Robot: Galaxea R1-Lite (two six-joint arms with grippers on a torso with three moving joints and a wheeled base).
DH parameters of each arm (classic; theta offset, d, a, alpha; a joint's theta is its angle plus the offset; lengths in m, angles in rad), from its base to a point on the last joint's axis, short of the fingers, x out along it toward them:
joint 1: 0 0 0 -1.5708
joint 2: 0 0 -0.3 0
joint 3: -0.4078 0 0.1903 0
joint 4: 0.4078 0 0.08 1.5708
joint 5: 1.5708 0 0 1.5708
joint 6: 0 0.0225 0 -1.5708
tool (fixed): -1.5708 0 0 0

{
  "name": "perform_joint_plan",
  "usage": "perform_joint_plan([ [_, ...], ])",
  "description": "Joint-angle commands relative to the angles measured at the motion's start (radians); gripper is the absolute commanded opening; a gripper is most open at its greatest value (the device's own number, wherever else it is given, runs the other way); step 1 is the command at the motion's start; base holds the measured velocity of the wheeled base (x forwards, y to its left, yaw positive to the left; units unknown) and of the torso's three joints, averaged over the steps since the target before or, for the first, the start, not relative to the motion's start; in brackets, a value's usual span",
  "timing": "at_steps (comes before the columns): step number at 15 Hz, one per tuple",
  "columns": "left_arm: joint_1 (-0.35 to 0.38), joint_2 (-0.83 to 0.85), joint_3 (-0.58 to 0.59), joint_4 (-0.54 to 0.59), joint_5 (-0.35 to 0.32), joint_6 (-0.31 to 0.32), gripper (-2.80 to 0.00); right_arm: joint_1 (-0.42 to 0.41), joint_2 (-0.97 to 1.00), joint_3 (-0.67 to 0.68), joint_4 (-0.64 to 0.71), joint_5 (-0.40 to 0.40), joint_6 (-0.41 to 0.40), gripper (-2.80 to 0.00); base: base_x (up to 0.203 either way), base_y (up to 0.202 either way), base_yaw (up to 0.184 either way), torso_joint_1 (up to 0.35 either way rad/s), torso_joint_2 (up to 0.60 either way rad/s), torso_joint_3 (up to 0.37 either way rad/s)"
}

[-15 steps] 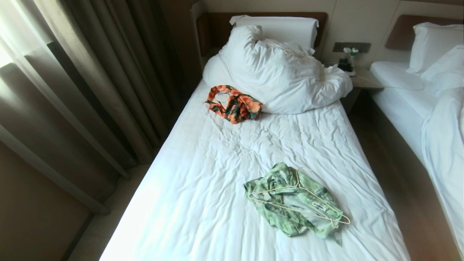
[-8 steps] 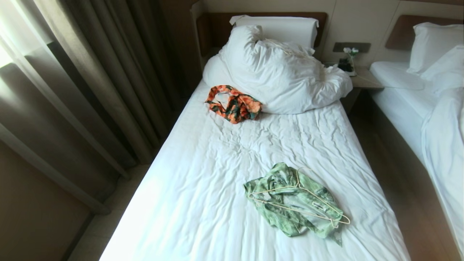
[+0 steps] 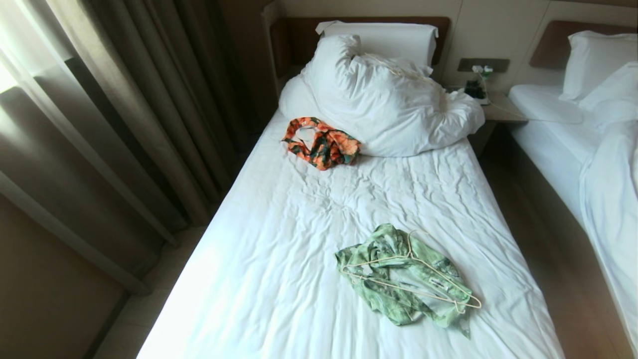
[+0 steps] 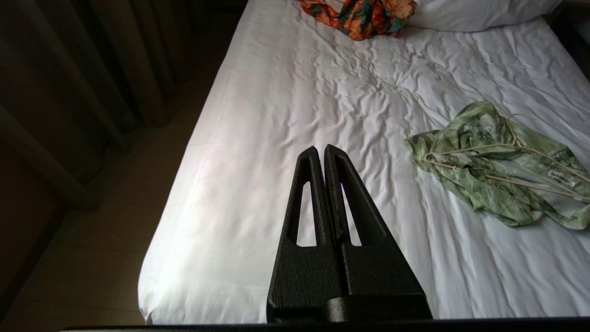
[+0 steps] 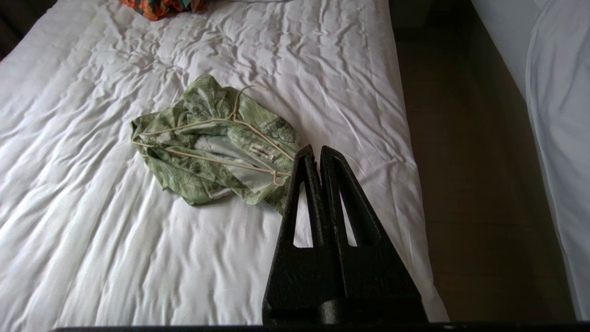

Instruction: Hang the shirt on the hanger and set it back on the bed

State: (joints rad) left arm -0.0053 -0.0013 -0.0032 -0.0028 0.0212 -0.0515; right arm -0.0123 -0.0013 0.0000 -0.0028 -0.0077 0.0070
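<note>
In your head view, the shirt (image 3: 403, 279) lies crumpled on the bed (image 3: 279, 259), toward its foot and right side, with the hanger (image 3: 413, 276) resting on top of it. Neither tool shows here. An orange patterned garment (image 3: 322, 143) sits well apart near the heaped duvet (image 3: 394, 104); a second bed (image 3: 588, 149) stands to the right. Nothing here has shifted since a second ago.

In your left wrist view, the left tool (image 4: 321, 148) is closed and empty above the sheet, the shirt (image 4: 498, 170) well off to its side.

In your right wrist view, the right tool (image 5: 313, 148) is also closed and empty, its tips just beside the hanger's (image 5: 216, 138) end and the shirt (image 5: 207, 180).
</note>
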Motion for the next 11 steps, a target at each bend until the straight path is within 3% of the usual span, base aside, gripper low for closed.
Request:
perform_joint_plan([
  [1,-0.001,0.001,0.0,0.0,0.0,-0.001,-2.8,0.0,0.0,0.001,0.0,0.0,0.001,-2.8,0.0,0.0,0.0,0.0,0.0,0.0],
  [11,-0.001,0.001,0.0,0.0,0.0,-0.001,-2.8,0.0,0.0,0.002,0.0,0.0,0.001,-2.8,0.0,0.0,0.0,0.0,0.0,0.0],
])
